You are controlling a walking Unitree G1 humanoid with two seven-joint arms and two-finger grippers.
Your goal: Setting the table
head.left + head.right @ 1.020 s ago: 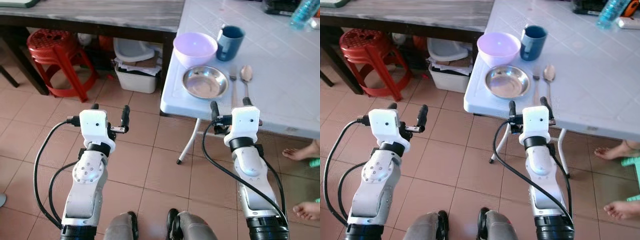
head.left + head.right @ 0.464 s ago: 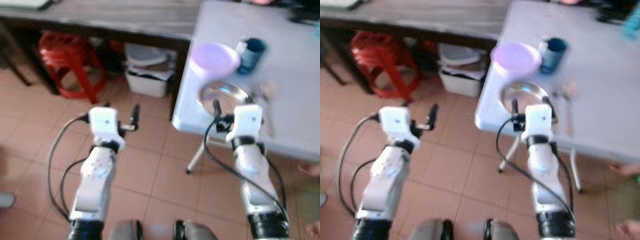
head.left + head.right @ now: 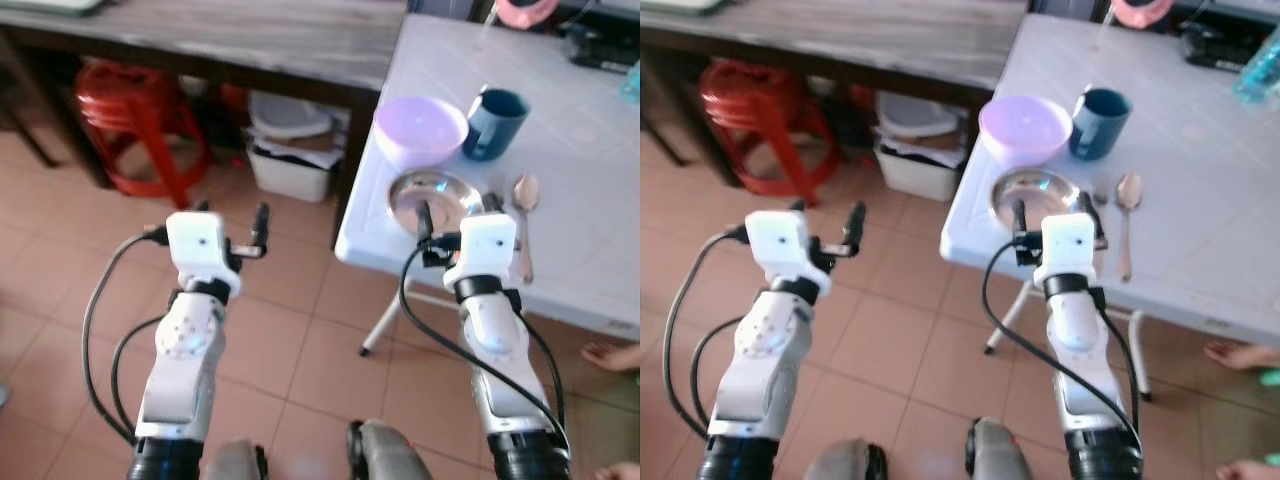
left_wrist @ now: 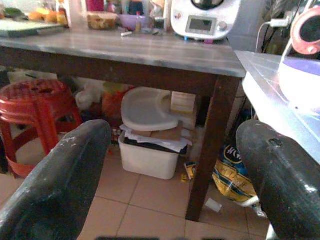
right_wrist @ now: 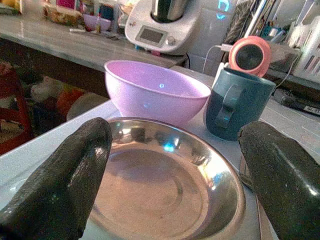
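shiny steel plate (image 5: 165, 185), lilac bowl (image 5: 155, 95) behind

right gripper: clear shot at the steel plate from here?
Probably yes. The right gripper is open at the table edge, fingers straddling the steel plate directly ahead. Nothing lies between; the purple bowl and blue mug sit behind it.

Home kitchen: tiled floor (image 3: 60, 290), kitchen appliance (image 4: 206, 19) on wooden counter (image 4: 125, 47) (red stool (image 3: 125, 110) beneath).
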